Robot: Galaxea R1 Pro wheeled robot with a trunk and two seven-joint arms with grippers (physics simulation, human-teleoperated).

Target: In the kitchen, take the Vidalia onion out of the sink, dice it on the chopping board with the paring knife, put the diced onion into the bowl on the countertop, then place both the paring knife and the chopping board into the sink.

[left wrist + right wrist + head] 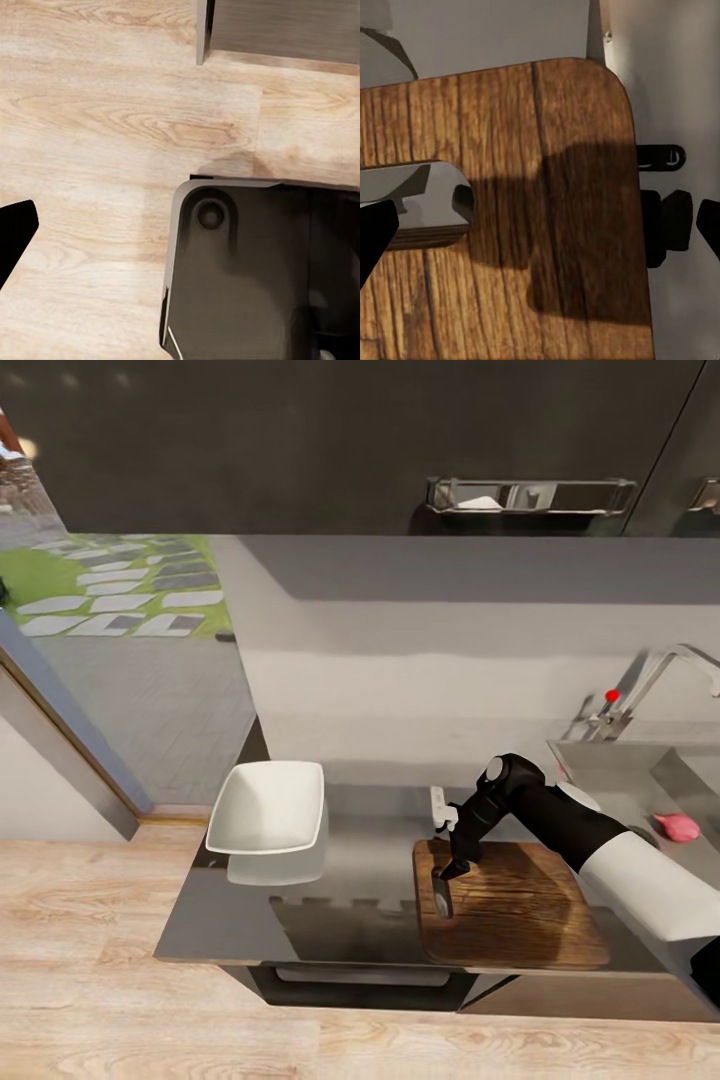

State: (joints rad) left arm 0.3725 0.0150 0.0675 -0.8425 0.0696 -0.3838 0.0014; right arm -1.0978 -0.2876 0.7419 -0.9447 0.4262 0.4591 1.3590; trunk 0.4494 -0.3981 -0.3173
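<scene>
The brown chopping board point(520, 910) lies on the grey countertop point(370, 860), with its cut-out grip near the left edge. My right gripper point(452, 870) hangs open just above the board's left end; the right wrist view shows the board point(547, 225) between the widely spread fingertips point(375, 236), nothing held. The white square bowl point(268, 815) stands to the left of the board. The pinkish Vidalia onion point(677, 826) rests in the sink point(700, 775) at far right. I cannot make out the paring knife. My left gripper point(180, 232) points at the floor, one fingertip point(15, 232) at the picture's edge.
A chrome tap point(650, 685) with a red knob point(612, 695) rises behind the sink. Dark wall cabinets hang above with a metal rack point(530, 495). A glass door point(110, 660) opens to the left. Wooden floor point(112, 112) and my dark base point(255, 270) lie below.
</scene>
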